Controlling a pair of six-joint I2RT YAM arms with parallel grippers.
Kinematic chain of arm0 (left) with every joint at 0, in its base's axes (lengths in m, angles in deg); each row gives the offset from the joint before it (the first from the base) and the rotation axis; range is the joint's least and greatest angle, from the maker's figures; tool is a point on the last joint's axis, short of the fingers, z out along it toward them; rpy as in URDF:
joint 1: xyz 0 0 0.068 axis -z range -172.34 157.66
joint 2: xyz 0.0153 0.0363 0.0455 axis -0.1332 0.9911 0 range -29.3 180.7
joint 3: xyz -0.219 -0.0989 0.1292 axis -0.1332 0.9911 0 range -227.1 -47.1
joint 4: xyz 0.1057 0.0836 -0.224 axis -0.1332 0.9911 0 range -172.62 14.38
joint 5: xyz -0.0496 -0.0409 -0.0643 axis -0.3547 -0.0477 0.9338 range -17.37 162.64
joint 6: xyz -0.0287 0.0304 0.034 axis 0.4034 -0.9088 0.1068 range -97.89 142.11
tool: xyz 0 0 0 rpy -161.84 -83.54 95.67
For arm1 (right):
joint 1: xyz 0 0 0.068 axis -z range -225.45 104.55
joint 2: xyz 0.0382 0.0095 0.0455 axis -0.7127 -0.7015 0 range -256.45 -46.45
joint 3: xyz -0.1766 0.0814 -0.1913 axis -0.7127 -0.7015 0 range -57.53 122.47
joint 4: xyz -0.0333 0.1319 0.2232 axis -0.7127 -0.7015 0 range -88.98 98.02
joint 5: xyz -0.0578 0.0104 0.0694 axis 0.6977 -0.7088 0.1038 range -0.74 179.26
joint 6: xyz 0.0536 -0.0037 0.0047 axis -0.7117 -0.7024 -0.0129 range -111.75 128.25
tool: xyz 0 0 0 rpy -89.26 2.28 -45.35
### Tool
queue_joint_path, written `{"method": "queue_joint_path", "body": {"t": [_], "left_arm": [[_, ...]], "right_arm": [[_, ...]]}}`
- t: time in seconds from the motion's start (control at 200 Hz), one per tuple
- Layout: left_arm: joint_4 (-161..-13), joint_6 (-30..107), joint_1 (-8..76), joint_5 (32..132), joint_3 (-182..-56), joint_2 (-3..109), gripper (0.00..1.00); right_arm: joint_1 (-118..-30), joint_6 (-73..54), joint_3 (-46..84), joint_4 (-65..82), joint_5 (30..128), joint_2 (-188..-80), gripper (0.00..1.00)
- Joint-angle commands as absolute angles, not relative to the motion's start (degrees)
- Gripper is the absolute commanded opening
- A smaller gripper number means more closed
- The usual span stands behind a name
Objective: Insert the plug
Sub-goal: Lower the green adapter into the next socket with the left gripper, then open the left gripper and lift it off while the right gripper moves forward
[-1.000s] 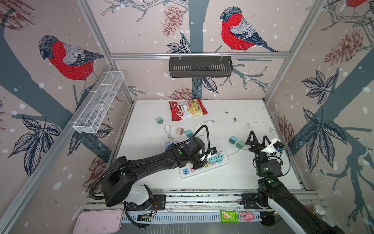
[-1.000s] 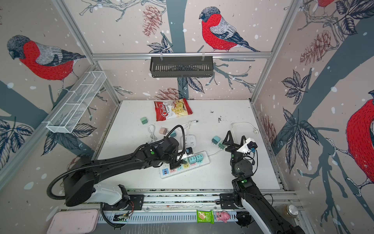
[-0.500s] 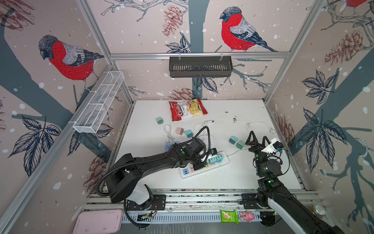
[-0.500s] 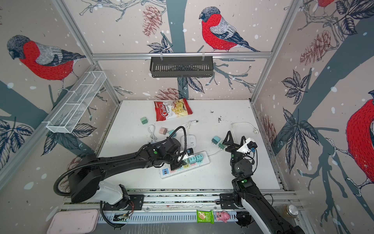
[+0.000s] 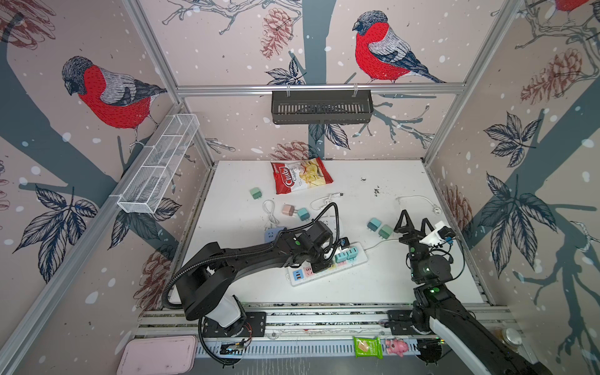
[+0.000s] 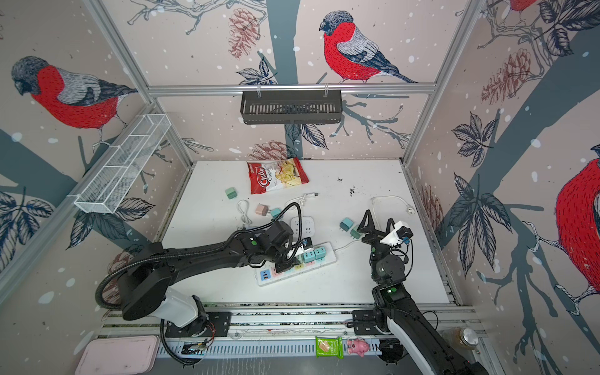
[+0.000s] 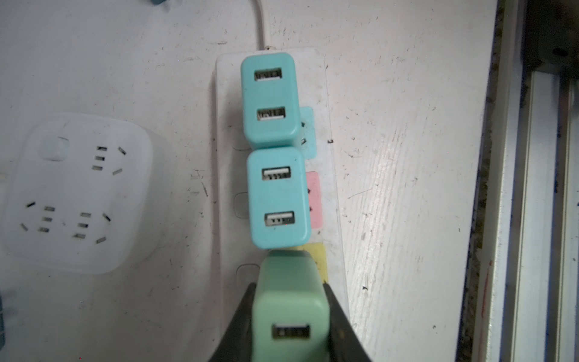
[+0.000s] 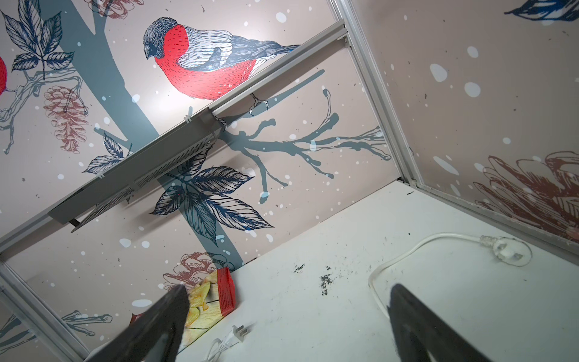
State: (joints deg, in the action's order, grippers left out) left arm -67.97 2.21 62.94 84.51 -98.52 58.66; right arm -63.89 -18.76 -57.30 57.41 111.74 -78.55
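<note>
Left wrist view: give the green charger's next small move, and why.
Probably press the pale green plastic USB charger straight down: the left tool grips it over the yellow socket of the white power strip, close beside a plugged-in teal charger.

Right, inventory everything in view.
power strip: 1, white, front centre
plugged adapters: 2, teal, in strip
held adapter: 1, green, at strip
loose adapters: 5, pastel, centre
socket cubes: 2, white, blue, behind strip
cables: 3, white, centre
chips: 1, red, back
basket: 1, black, back rail
rack: 1, white, left wall
tray: 1, pink, front left
snack packet: 1, green, front rail
pig toy: 1, pink, front rail
left arm: jaws shut on held adapter
right arm: jaws open
</note>
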Motion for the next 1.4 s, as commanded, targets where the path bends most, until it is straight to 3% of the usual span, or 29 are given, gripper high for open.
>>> {"method": "queue_joint_path", "body": {"t": [0.0,0.626,1.101,1.206,1.366,1.396], "left_arm": [[-67.17,1.90,62.90,85.69,-98.95,58.93,0.00],[-59.84,2.26,62.93,83.75,-103.60,64.53,0.00],[-59.12,3.92,62.90,85.47,-103.94,66.52,0.00],[-60.84,5.56,62.87,84.76,-103.91,64.68,0.29],[-63.49,6.88,62.63,83.57,-102.47,59.75,0.58],[-64.58,7.19,62.68,83.25,-101.65,58.51,0.72]], "right_arm": [[-63.88,-19.34,-57.21,58.29,111.67,-78.74,1.00],[-63.64,-20.30,-56.14,56.99,112.12,-80.17,1.00],[-62.82,-23.59,-50.03,48.18,112.95,-85.64,1.00],[-62.74,-24.59,-49.04,46.14,114.58,-85.85,1.00],[-62.68,-29.45,-47.56,42.78,118.00,-86.25,1.00],[-62.54,-29.79,-47.31,42.87,117.96,-86.47,0.99]]}}
